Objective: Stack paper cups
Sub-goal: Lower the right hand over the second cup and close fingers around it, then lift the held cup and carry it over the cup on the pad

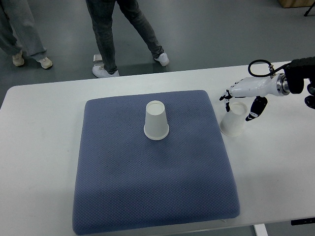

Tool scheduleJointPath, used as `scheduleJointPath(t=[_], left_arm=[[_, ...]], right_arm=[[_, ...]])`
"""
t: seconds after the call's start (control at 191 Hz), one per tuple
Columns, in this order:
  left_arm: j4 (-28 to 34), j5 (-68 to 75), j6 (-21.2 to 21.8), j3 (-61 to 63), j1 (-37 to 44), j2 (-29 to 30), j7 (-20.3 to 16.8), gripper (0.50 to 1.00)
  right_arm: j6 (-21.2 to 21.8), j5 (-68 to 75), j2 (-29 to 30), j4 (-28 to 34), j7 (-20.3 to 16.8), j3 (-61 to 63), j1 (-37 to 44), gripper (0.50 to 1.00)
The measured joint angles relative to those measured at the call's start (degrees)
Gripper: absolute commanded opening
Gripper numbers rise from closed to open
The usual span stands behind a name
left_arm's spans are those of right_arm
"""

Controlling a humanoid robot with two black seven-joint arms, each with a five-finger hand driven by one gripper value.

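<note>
One white paper cup [156,121] stands upside down near the middle of the blue padded mat [147,187]. A second white paper cup [233,121] stands upside down, slightly tilted, on the white table [44,147] just off the mat's right edge. My right hand [240,104] comes in from the right edge and hovers over this cup's top. Its fingers [225,95] are spread on the cup's left side and the thumb [255,111] hangs on its right side. The fingers do not close on the cup. The left arm is out of view.
Two persons' legs and shoes [106,69] stand on the grey floor beyond the table's far edge. A black cable loop [259,65] rises from my right wrist. The table's front right corner shows a leg bracket [261,230].
</note>
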Motion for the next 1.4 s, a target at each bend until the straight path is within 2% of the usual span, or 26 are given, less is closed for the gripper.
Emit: scheduleJointPath(t=[0.586, 0.853, 0.895, 0.974, 1.173, 1.33, 1.398], left_arm=[[0.0, 0.0, 0.0, 0.0, -0.04, 0.0, 0.0, 1.0], [0.0, 0.0, 0.0, 0.0, -0.03, 0.0, 0.0, 1.0], [0.0, 0.0, 0.0, 0.0, -0.03, 0.0, 0.0, 1.0], [0.0, 0.0, 0.0, 0.0, -0.03, 0.0, 0.0, 1.0], [0.0, 0.0, 0.0, 0.0, -0.02, 0.0, 0.0, 1.0], [0.0, 0.0, 0.0, 0.0, -0.02, 0.0, 0.0, 1.0], [0.0, 0.0, 0.0, 0.0, -0.02, 0.0, 0.0, 1.0]], right_arm=[[-6.3, -0.39, 3.42, -6.01, 0.02, -0.83, -5.15, 0.897], [-8.33, -0.51, 4.62, -8.6, 0.18, -1.14, -6.69, 0.87], [-8.57, -0.52, 4.85, -9.01, 0.21, -1.28, -6.76, 0.856], [-8.85, -0.79, 5.23, -9.45, 0.31, -1.56, -6.82, 0.799], [-9.48, -2.42, 5.41, -9.65, 0.43, -2.21, -6.85, 0.742], [-9.51, -2.46, 5.41, -9.68, 0.44, -2.34, -6.85, 0.643], [-9.38, -2.46, 5.41, -9.82, 0.51, -2.43, -6.85, 0.578]])
